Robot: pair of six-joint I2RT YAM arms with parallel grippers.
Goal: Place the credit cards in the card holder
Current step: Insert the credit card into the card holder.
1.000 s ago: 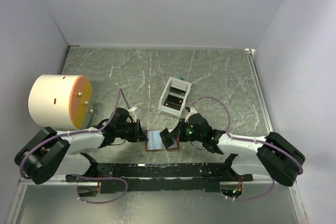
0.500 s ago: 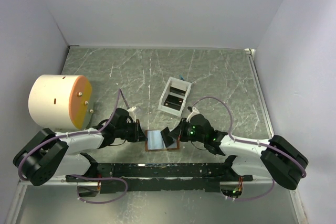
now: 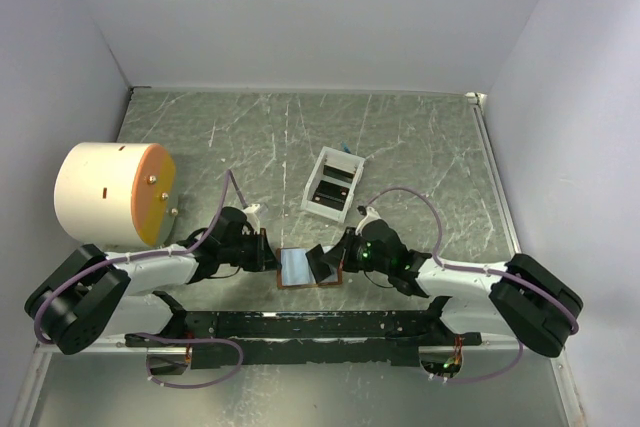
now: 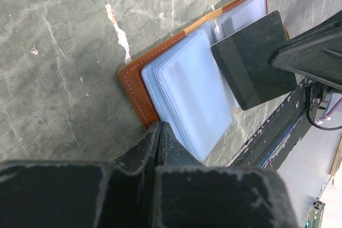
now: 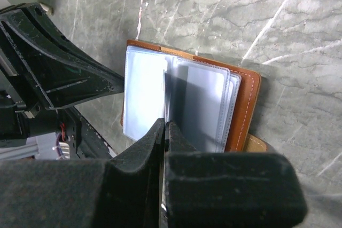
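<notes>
1. The right claw (image 5: 164,127) is clamped on a black credit card (image 4: 254,62). It pinches the card at one end, so the free end reaches out over the card holder (image 4: 133,86). This leaves the leading edge bare for sliding into a slot.
2. The left claw (image 4: 159,132) has its jaws together at the middle of the holder's lower-left edge in the left wrist view. It seems to nip the brown leather edge there. My reading is that it steadies the holder so the card's push cannot shove it across the surface (image 3: 420,147).
3. The card holder lies open and flat at the lower middle of the top view, between the two claws. Its pale blue pockets (image 4: 192,100) face up.
4. The card sits over the pockets toward the upper right of the left wrist view. As far as I can see, no edge of it is inside a pocket.
5. I judge the step in hand to be lining the card up with a pocket mouth.
6. I cannot tell whether the card touches the pockets or hangs just above them. In the right wrist view it shows only as a dark, nearly edge-on sheet.
7. In both wrist views the claw's own fingers hide the holder's nearest edge.
8. A white box (image 3: 312,182) sits just above the holder in the top view. It holds dark flat things, perhaps more cards, but they are too small to tell.
9. A pale cylinder (image 3: 105,192) at the left stands well apart from the work.
</notes>
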